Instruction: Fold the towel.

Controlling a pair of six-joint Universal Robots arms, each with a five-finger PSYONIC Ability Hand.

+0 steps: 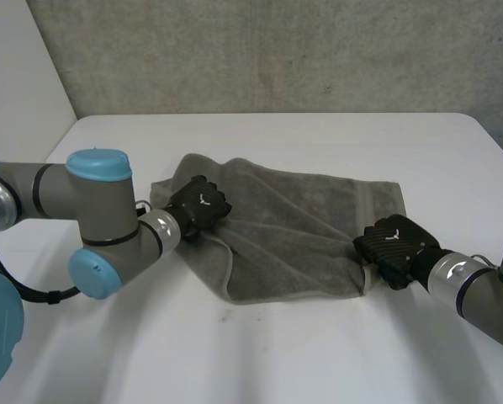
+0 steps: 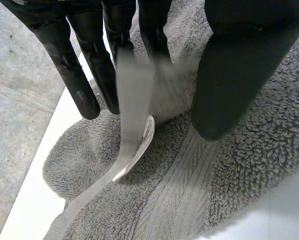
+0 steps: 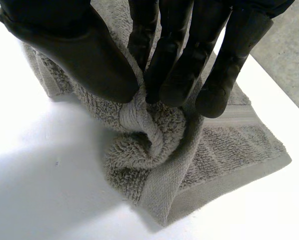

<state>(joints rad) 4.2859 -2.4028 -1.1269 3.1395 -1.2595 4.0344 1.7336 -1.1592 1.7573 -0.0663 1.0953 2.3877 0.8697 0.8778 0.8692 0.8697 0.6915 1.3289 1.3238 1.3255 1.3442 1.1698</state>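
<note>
1. The left hand [image 2: 229, 75] has its fingers nearly straight and is still partly open around a raised ridge of the towel [image 1: 293, 227]. A pale label [image 2: 137, 140] hangs just below the fingertips.
2. The right hand [image 3: 89, 55] is closed tight, with thumb and fingers bunching a towel corner into a knot of cloth.
3. The towel lies in the middle of the table [image 1: 319, 362], spread but rumpled. The left hand is at its left end, and the right hand is at the corner nearest the table's right and front edges.
4. It is thick terry that looks soft, light and limp. It will likely sag and drag rather than hold its shape, but it should not slip from a pinch.
5. It is best taken at the corners, on the flat hem band, with both lifted together.
</note>
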